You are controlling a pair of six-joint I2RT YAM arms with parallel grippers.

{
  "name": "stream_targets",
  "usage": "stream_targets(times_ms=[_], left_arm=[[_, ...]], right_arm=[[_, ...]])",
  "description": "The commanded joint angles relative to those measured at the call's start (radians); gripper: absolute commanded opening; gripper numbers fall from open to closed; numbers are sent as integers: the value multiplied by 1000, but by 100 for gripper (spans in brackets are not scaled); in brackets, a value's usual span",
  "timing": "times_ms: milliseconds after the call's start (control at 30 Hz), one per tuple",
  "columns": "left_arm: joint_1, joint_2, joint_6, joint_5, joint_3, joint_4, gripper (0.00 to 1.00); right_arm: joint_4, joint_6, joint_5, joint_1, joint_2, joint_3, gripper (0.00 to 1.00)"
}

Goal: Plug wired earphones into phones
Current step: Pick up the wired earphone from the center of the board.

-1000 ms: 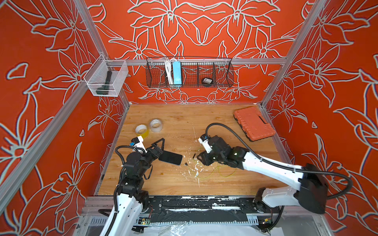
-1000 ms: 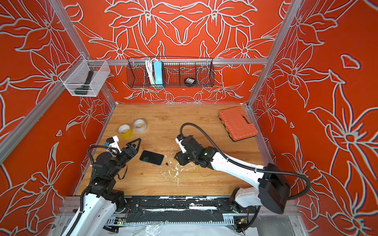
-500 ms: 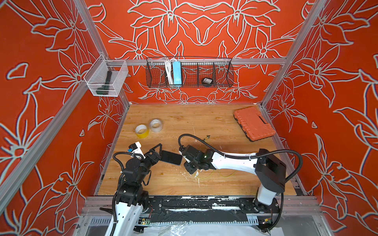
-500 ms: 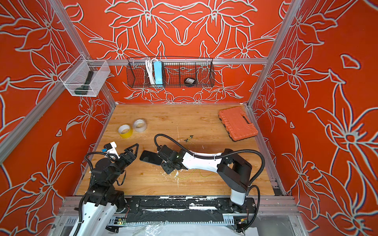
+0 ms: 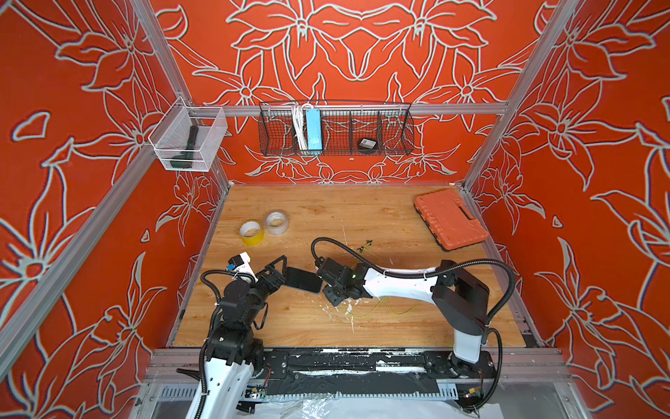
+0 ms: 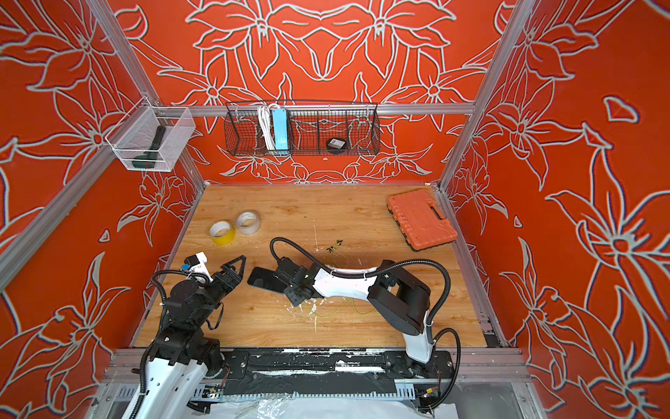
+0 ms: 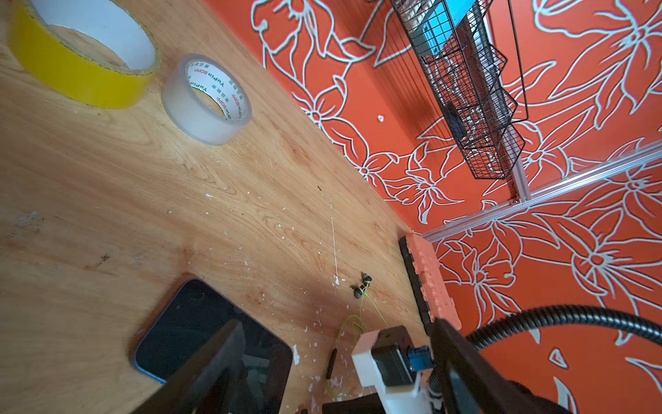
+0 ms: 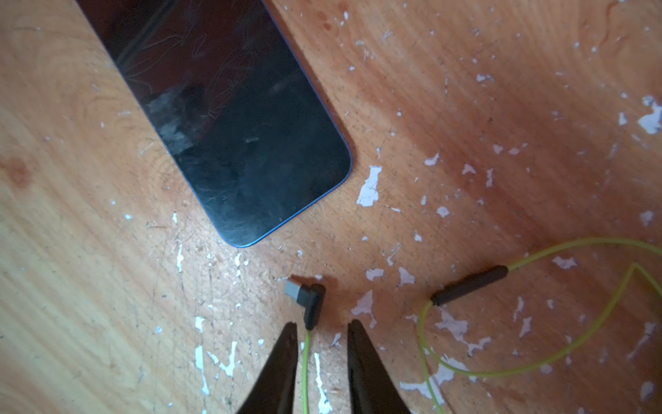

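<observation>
We find the wired earphones lying loose on the wooden table. Their angled plug rests just off a corner of the phone, not inserted. The right gripper straddles the cable behind the plug, its fingers narrowly apart and not clamping. In both top views it sits at the phone's 3 o'clock. The left gripper sits at 9 o'clock, fingers spread wide and holding nothing.

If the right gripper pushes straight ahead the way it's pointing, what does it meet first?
Probably the earphone plug, lying just past the tips of the right gripper; the phone sits farther on. Depth is uncertain.
</observation>
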State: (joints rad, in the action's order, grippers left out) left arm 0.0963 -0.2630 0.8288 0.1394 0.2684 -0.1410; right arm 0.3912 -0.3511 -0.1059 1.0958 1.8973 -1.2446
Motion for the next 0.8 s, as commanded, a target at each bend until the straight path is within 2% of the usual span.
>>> stream_targets(times_ms=[0,433,633,767], left_arm=[[-2,-2,-3,-11,-5,-1,83],[-1,-13,1,-6,-22,12,83],[-1,-16,-11,-3,-8,5,83],[-2,-21,-15,-2,-2,3,83]], right_arm=[[17,-14,2,14,26,-24,27],[25,-18,-30,21,78,-28,22],[53,-23,-60,28,117,-53,16],[51,-12,-73,33,92,-44,11]])
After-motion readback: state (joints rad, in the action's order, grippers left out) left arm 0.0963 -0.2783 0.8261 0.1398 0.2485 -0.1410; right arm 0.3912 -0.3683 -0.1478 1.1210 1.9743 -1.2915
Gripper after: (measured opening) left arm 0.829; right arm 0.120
